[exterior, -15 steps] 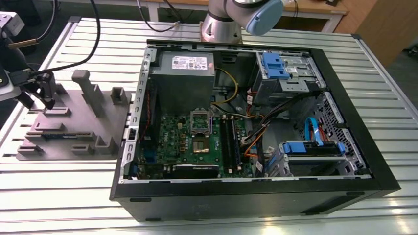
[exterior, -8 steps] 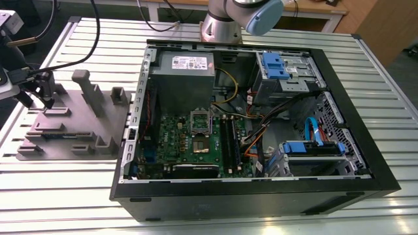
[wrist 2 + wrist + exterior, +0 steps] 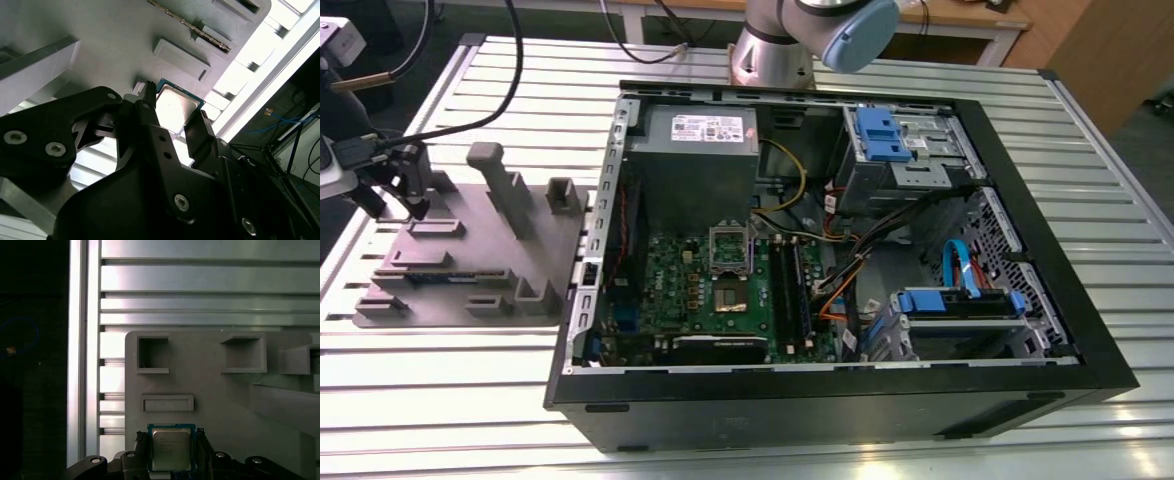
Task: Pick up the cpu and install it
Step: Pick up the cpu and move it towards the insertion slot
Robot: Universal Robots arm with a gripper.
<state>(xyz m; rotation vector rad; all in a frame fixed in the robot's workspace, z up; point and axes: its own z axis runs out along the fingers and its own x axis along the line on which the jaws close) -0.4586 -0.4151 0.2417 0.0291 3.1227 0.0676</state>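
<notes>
The cpu, a small square chip with a dull silver top and a green edge, is held above the grey fixture tray. My gripper straddles it, one black finger against each side. In the second wrist view the cpu sits between the same fingers of the gripper. The chip is lifted off the tray. In the exterior view my gripper hangs over the tray at the view's left. The open socket lies on the green motherboard.
The open black computer case lies in the middle of the slatted aluminium table. The tray carries upright posts and square pockets. The arm's base stands behind the case. Cables trail across the table's far left.
</notes>
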